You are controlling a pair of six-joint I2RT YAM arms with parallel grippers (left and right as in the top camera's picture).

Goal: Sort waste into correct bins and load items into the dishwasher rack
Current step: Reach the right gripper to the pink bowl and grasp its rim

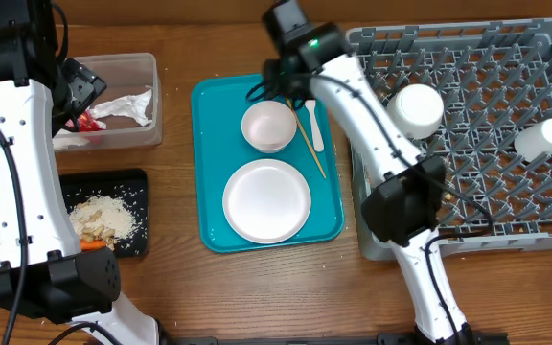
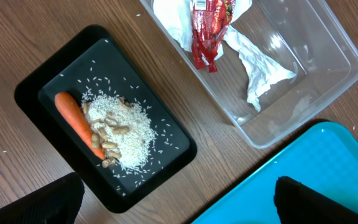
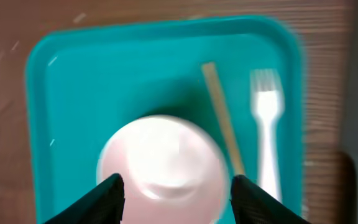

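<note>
- Overhead view, dishwasher rack [image 1: 506, 201]: grey peg crate at the table's far right corner. It holds one upturned bowl [image 1: 418, 107] near its middle and a cup [image 1: 541, 137] towards the right edge.
- Teal serving tray [image 1: 214, 115]: mid-table, just left of the rack.
- Plate [image 1: 266, 199]: lies flat on the teal tray's near half, not yet loaded.
- Clear tub [image 1: 156, 101]: far left corner, holding a napkin [image 2: 260, 68] and a red wrapper [image 2: 207, 31].
- Black tray [image 1: 137, 187]: by the left edge, nearer than the tub. It holds a carrot [image 2: 76, 118] lying against a heap of food scraps [image 2: 126, 130].
- Right gripper [image 3: 176, 186]: fingers spread and empty, poised over the teal tray's far half with one finger either side of the second bowl.
- Left gripper [image 2: 179, 205]: fingers wide apart, holding nothing, hovering over the near part of the clear tub.
- Second bowl [image 1: 268, 126]: upright on the teal tray, beyond the plate.
- Fork [image 3: 267, 130]: on the tray's right side, just beside the stick.
- Stick [image 3: 224, 118]: on the tray between bowl and fork; whether it touches the bowl is unclear.
- Step in hand, by judgement: the waste looks sorted and rack loading is under way, with the second bowl the target.
- Next move, by judgement: descend, close on the bowl's rim clear of the stick, then lift and carry it right to a free row of pegs.
</note>
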